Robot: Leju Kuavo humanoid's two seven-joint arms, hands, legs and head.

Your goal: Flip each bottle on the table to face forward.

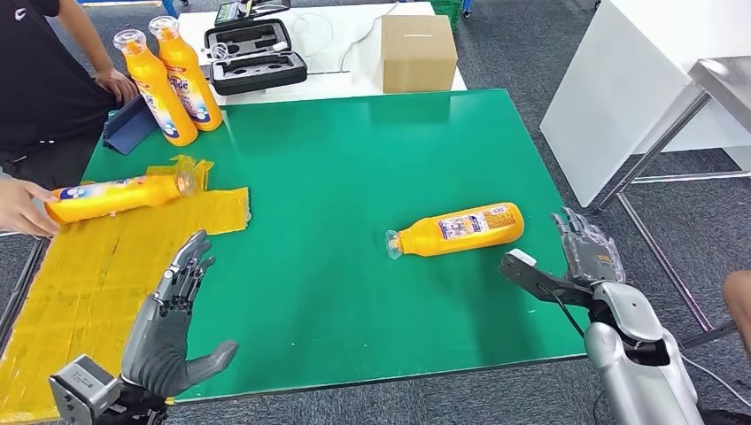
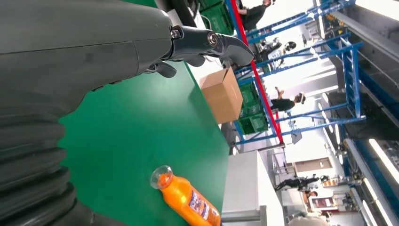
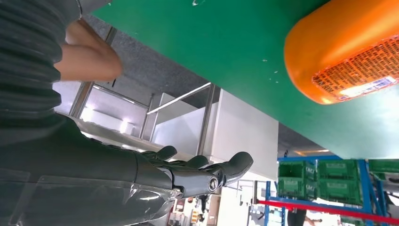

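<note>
We see an orange bottle (image 1: pixel 456 230) lying on its side on the green table (image 1: pixel 354 159), right of centre, its long axis running nearly side to side with the clear cap toward nine o'clock and the base toward three o'clock. Our right hand (image 1: pixel 576 257) hovers just beside the base at the table's right edge, fingers spread and empty. Our left hand (image 1: pixel 173 310) hangs open near the front-left edge. Bare green surface lies between the hands. At ten o'clock, a person's hand (image 1: pixel 22 208) holds a second lying bottle (image 1: pixel 115 197) above yellow sheeting (image 1: pixel 97 266); two upright bottles (image 1: pixel 168 80) stand at eleven o'clock.
</note>
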